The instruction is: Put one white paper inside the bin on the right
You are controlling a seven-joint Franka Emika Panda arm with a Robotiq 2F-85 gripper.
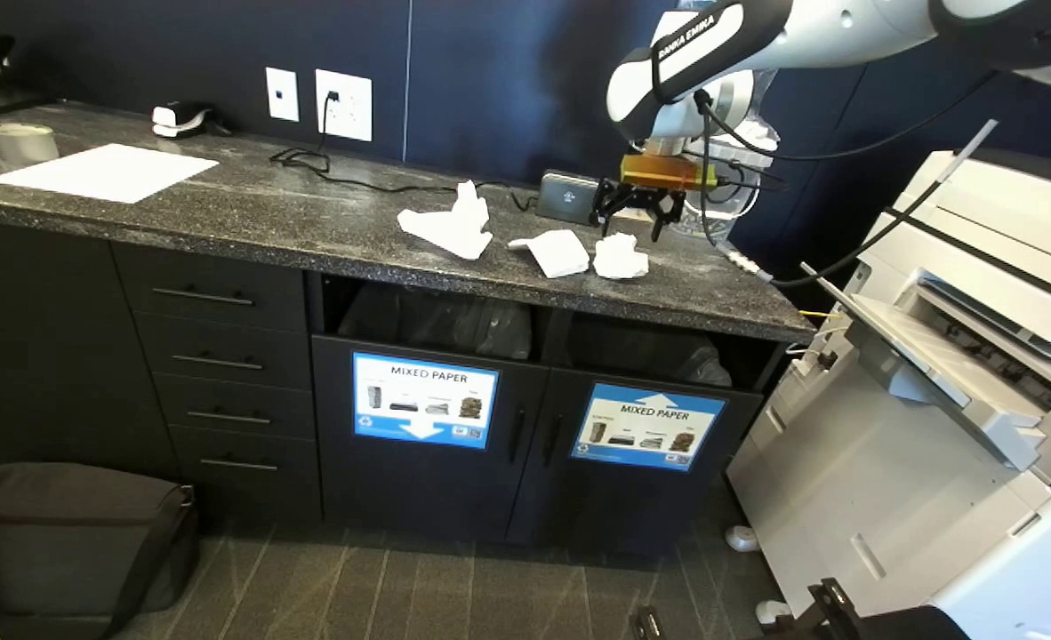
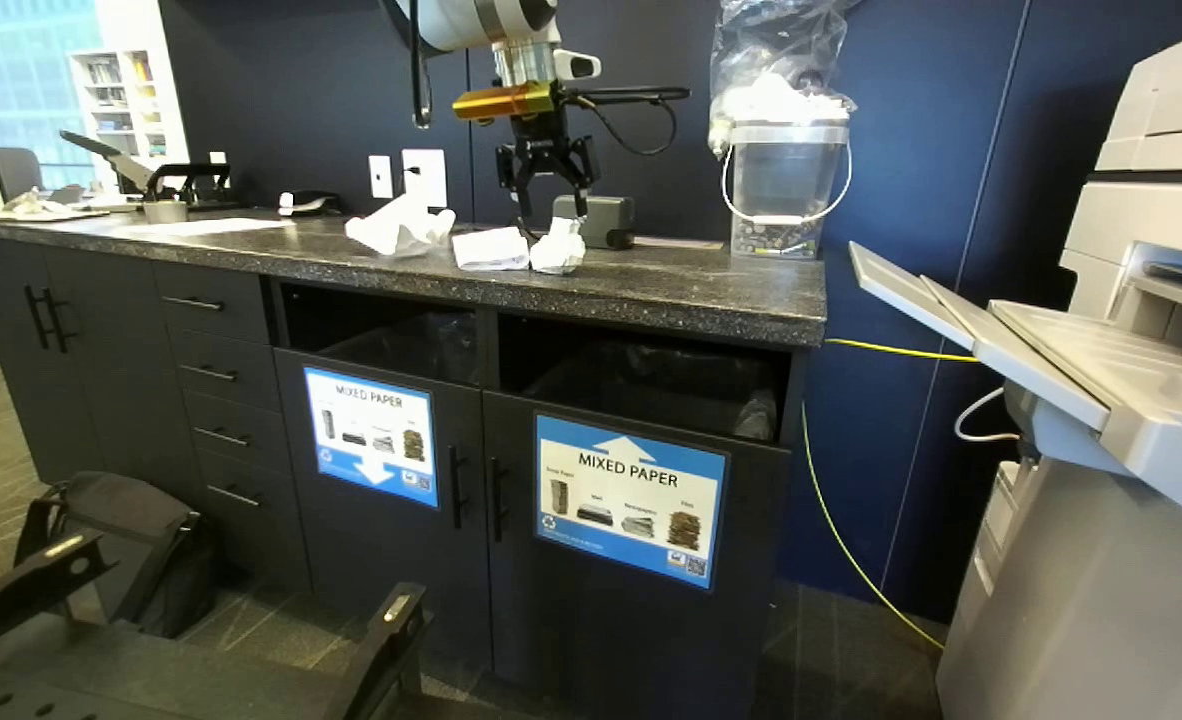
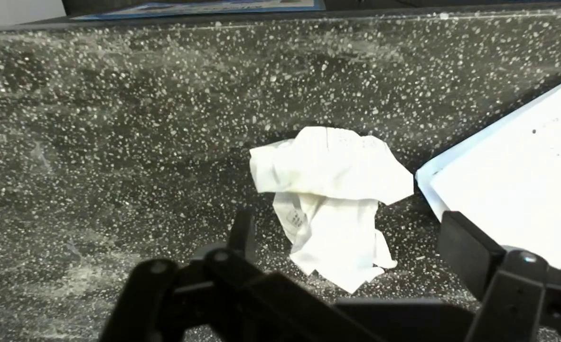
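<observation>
Crumpled white paper (image 3: 332,166) sits on the speckled countertop (image 3: 119,118), near the front edge, below the gripper (image 2: 553,208); probably the target. Should be very light, soft, springy; may tear or unfurl, low slip risk. Best hold: across the middle, where the folded-over band meets the tail and layers stack. Gripper: fingers spread, holding nothing. Folded white paper (image 1: 561,253) lies right beside, touching or just apart, can't tell; one finger overlaps it in the wrist view, so it could get dragged. Larger crumpled sheet (image 1: 454,227) past that, grey box-shaped device (image 2: 596,220) behind. Right-hand bin (image 2: 686,385): dark liner in the slot above its MIXED PAPER sign (image 2: 631,495). Countertop overhang and cabinet door (image 2: 641,640) bound that slot; carry likely must clear the edge, dip, then go in. Clear bucket (image 2: 781,190) to one side, printer (image 1: 854,480) beyond.
</observation>
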